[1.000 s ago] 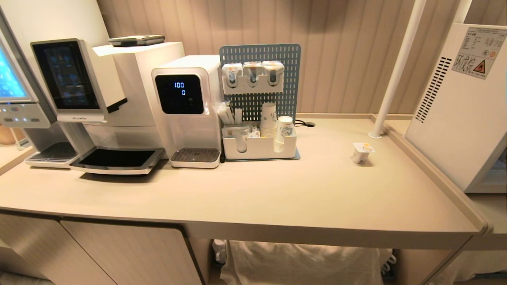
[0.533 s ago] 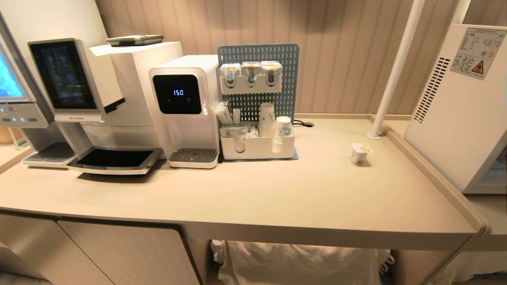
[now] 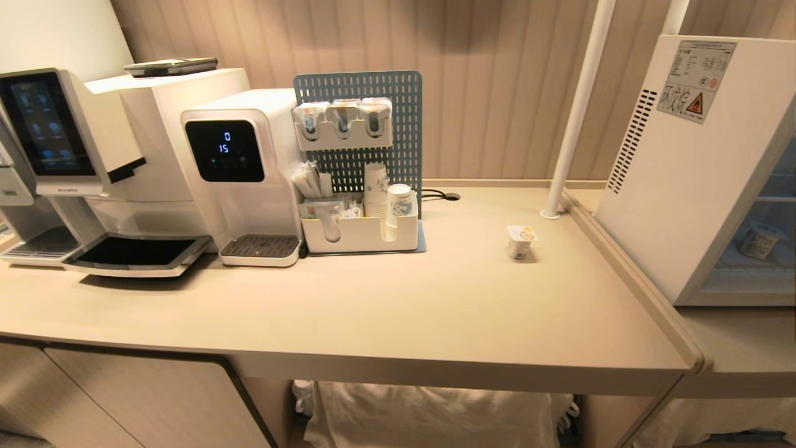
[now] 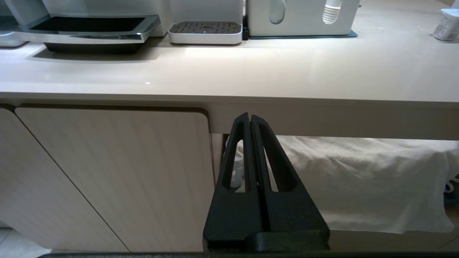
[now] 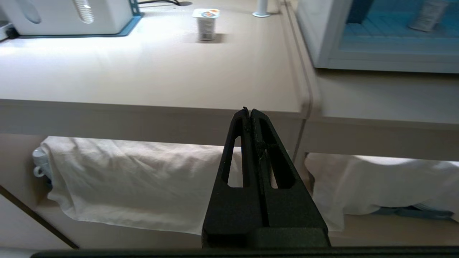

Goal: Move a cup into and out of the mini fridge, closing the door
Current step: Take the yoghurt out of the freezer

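While neither arm showed in the head view, both hung below the bench [image 3: 385, 311] edge, by the wrist views. Left claw [image 4: 250, 118]: fingers pressed together, holding nothing, pointed at the bench front beside a cupboard door [image 4: 107, 172]. Right claw [image 5: 250, 113]: likewise together and empty, aimed under the bench's corner nearest the mini fridge [image 3: 684, 168].

Cup [image 3: 520, 241]: small white pot with an orange-marked foil lid, upright on the bench, near the mini fridge's vented side, just in front of the white pole [image 3: 575, 112]. Nothing touched it. Same cup was visible in the right wrist view [image 5: 205, 23].

Mini fridge stood on a counter of about the same height past the bench's end. Its interior showed, with another small pot [image 3: 757, 239] on a shelf. Could not tell from these views whether the door was open or I was looking through glass.

Judged step: the very start, approach only; no reach begun, cup not yet grasped.

Next move would call for raising the right arm above bench level, parting that claw, and coming onto the cup from the side away from the mini fridge. The foil-topped pot looked light and easily tipped, so a square, gentle closing seemed wise. Door state needs checking first.
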